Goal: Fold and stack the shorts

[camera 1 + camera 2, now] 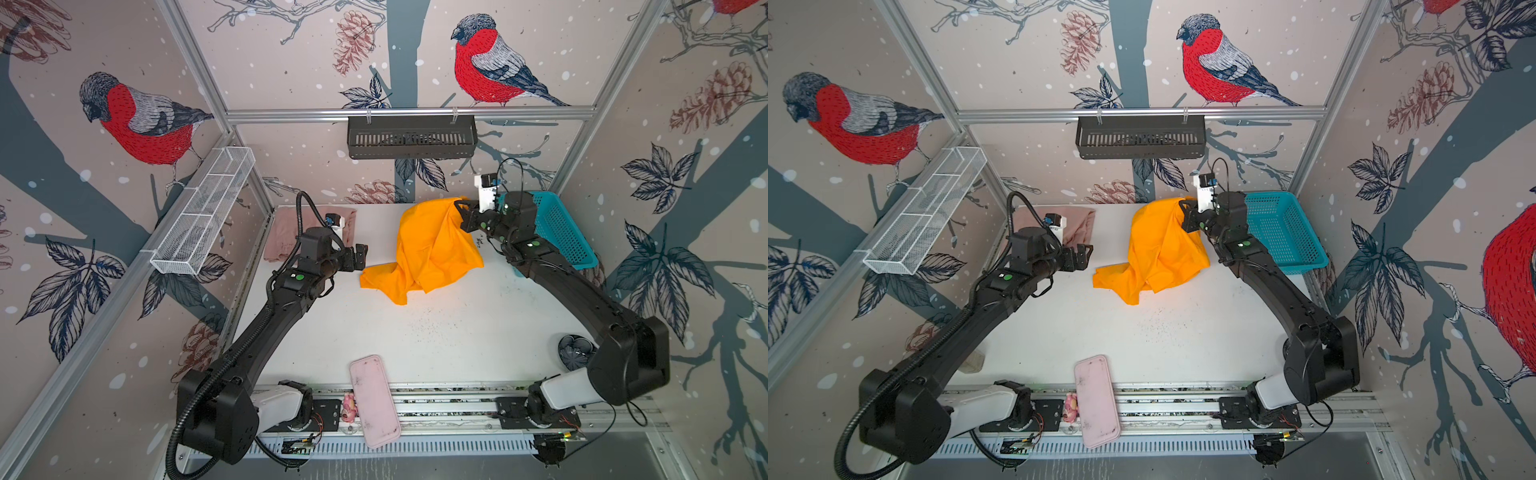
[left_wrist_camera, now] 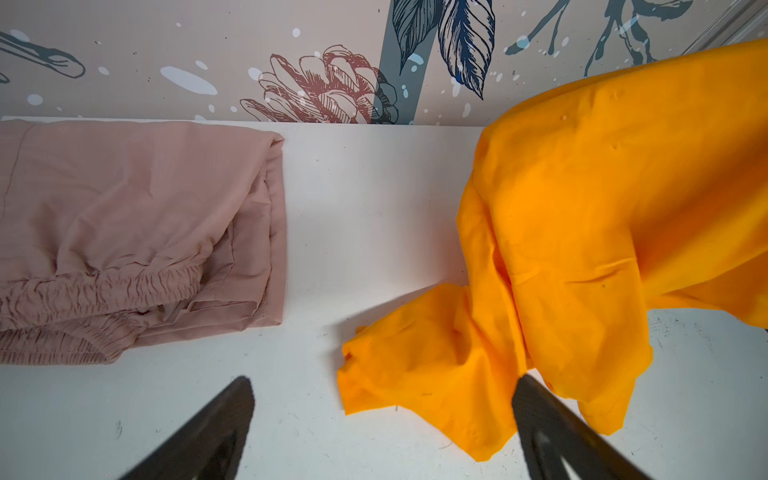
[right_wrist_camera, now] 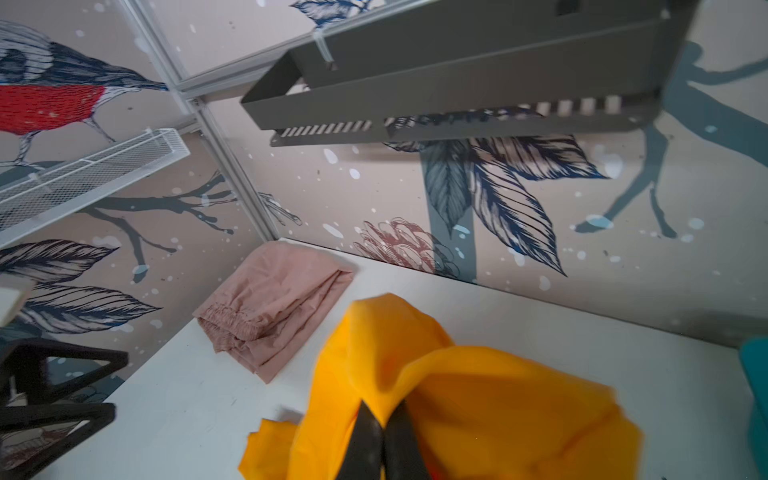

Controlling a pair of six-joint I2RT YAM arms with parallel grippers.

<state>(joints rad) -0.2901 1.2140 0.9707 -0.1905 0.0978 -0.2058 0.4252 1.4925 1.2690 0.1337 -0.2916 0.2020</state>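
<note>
Two shorts on the white table (image 1: 415,332). Orange shorts (image 1: 432,245) mid-table, one edge raised, the rest trailing on the surface; right gripper (image 1: 460,214) pressed together on that edge. Pink shorts (image 1: 286,237) folded at the far left corner. Left gripper (image 1: 362,257) spread wide, between the two garments.

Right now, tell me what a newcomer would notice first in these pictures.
The bright orange shorts stand out, bunched at the middle back of the white table and lifted at one end by the shut right fingers. The pink shorts lie folded in the far left corner, and the left fingers hover open between the two.
</note>
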